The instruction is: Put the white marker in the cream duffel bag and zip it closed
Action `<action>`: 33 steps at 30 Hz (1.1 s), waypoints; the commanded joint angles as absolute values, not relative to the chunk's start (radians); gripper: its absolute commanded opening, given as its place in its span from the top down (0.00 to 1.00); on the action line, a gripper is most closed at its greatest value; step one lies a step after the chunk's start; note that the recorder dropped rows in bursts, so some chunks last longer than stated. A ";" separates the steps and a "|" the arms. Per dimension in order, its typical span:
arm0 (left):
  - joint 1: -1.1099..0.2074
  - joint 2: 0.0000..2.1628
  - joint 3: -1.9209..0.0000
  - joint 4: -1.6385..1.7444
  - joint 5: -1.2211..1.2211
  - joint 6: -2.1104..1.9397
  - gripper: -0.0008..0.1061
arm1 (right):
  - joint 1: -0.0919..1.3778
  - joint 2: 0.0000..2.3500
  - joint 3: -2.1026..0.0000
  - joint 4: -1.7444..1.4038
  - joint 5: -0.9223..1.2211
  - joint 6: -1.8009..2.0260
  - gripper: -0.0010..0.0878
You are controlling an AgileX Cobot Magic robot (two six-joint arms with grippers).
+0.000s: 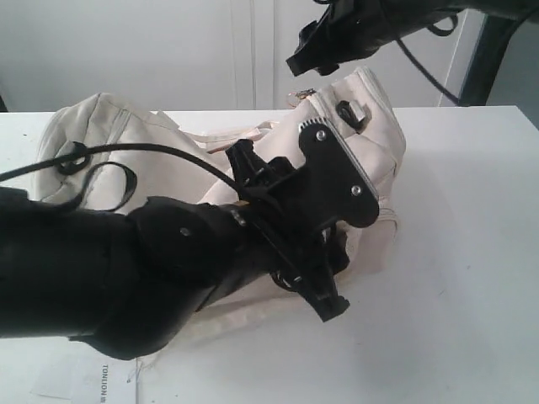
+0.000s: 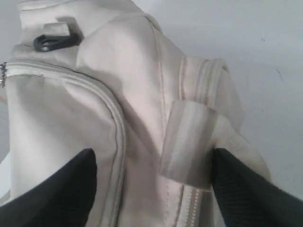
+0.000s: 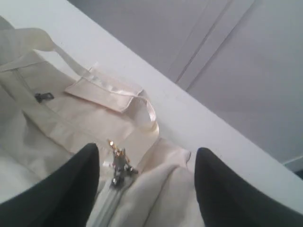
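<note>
The cream duffel bag (image 1: 109,126) lies on the white table (image 1: 472,252). My left gripper (image 1: 295,236) is down on its front side. In the left wrist view it (image 2: 151,189) is open wide, its fingers straddling a ridge of bag fabric (image 2: 142,94) and a webbing handle (image 2: 189,142). My right gripper (image 1: 307,63) hovers just above the bag's far end. It (image 3: 147,184) is open, with the metal zipper pull (image 3: 118,165) lying free between its fingers. The zipper below the pull looks closed. The white marker is out of view.
The left arm fills the front left of the exterior view, and its cable (image 1: 126,150) loops over the bag. Black strap rings (image 1: 72,160) sit at the bag's ends. A printed sheet (image 1: 101,383) lies at the table's front edge. A wall stands behind the table.
</note>
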State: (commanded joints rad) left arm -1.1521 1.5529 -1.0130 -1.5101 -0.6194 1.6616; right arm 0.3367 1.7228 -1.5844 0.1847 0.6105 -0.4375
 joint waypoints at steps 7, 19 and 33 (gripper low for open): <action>-1.152 1.476 -1.013 -1.694 -0.424 1.697 0.32 | 0.329 1.668 -1.584 0.185 0.862 -0.433 0.35; -1.152 1.397 -0.978 -1.744 -0.563 1.849 0.78 | 0.326 1.614 -1.584 0.168 1.087 -0.426 0.44; -0.853 1.258 -0.978 -1.744 -0.789 2.119 0.99 | 0.188 1.597 -1.580 0.181 1.086 -0.397 0.99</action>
State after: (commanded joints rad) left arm -0.8532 1.2583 -0.9782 -1.7444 -0.7887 2.1187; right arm 0.1876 1.5972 -1.5798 0.1813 1.0860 -0.3971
